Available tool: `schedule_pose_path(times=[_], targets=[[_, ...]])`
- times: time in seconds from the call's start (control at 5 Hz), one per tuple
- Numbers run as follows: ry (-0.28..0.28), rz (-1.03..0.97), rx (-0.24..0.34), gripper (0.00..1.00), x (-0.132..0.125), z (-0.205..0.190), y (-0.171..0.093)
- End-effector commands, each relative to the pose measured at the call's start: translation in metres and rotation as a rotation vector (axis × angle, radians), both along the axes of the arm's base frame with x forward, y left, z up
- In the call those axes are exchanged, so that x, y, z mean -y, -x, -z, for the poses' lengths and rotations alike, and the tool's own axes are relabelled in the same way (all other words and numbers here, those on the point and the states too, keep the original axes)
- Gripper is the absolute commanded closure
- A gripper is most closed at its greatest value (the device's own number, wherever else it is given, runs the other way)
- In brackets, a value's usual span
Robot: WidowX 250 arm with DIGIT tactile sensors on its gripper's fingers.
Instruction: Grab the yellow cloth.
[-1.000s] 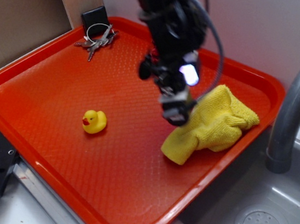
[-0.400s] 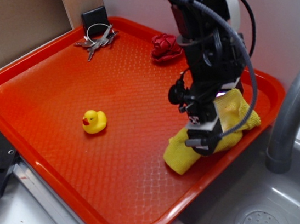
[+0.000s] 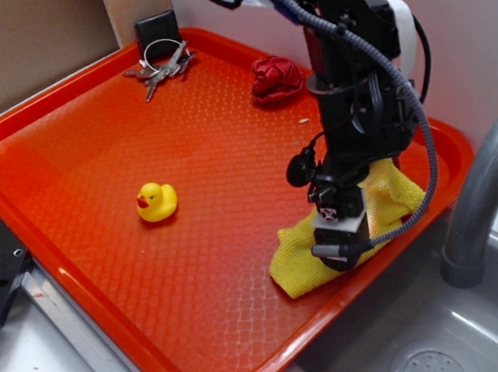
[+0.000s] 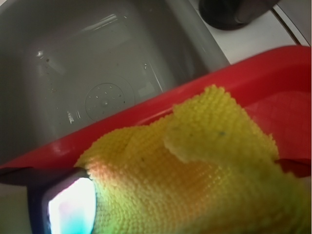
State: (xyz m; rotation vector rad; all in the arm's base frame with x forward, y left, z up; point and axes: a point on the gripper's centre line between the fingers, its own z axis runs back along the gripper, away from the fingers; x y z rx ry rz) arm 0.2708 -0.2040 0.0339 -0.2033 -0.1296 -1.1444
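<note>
A tray (image 3: 73, 126) is set on the counter, with a sink (image 3: 447, 359) just to its right and a faucet (image 3: 494, 172) standing behind the sink. The cloth (image 3: 303, 262) is laid on the tray at its right edge, nearest the sink. The gripper (image 3: 338, 244) is placed directly over the cloth, in contact with it. A toy duck (image 3: 156, 201) is found left of the cloth, well apart, near the tray's middle. A bunch of keys (image 3: 160, 62) is lodged in the back left corner. A fabric ball (image 3: 276, 78) is seated at the back edge, behind the gripper. In the wrist view, the cloth (image 4: 195, 175) is seen against the tray rim (image 4: 161, 100), with the sink basin (image 4: 92, 83) beyond.
</note>
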Motion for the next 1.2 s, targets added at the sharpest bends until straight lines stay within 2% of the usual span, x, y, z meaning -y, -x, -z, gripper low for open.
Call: schedule_pose_path(times=[0.0, 0.2, 0.4, 0.6, 0.8, 1.0], targets=[[0.028, -0.030, 0.069, 1.00, 0.010, -0.034, 0.013], [0.029, -0.042, 0.076, 1.00, 0.007, -0.037, 0.015], [-0.008, -0.103, 0.067, 1.00, 0.001, -0.041, 0.016], [-0.055, -0.295, 0.044, 1.00, -0.026, -0.056, 0.018], [-0.166, -0.540, 0.015, 1.00, -0.069, -0.083, 0.025], [-0.129, -0.791, 0.017, 1.00, -0.117, -0.127, 0.037]])
